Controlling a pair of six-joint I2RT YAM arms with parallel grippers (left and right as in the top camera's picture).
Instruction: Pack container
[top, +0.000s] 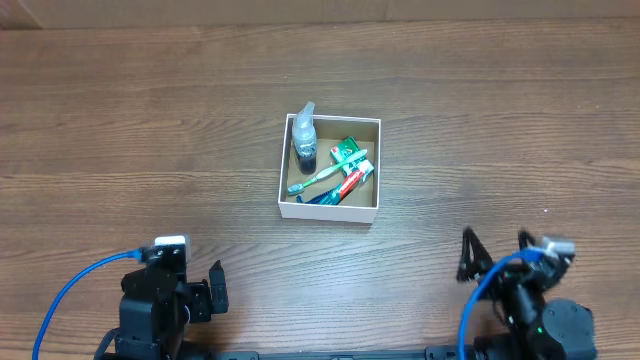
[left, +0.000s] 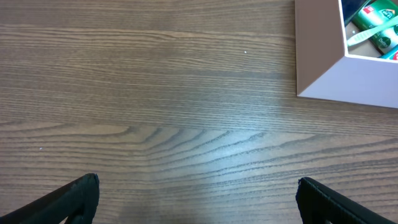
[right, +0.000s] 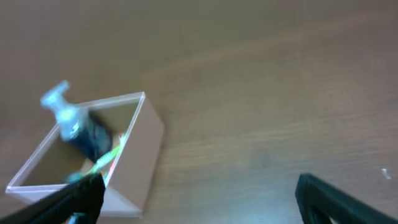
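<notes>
The small, square, white-walled cardboard container (top: 328, 213) is found mid-worktop (top: 150, 120), with a clear spray bottle (top: 304, 140), a green toothbrush (top: 325, 177) and a red tube (top: 350, 182) inside. The left gripper (left: 199, 199) and the right gripper (top: 495, 255) are held spread and empty by the near edge. Packing is judged complete; nothing loose is seen to pick.

Blurred container (right: 140, 162) at lower left, spray bottle (right: 68, 121) and green toothbrush (right: 106, 158) inside; right claw (right: 199, 186), jaws wide apart.
</notes>
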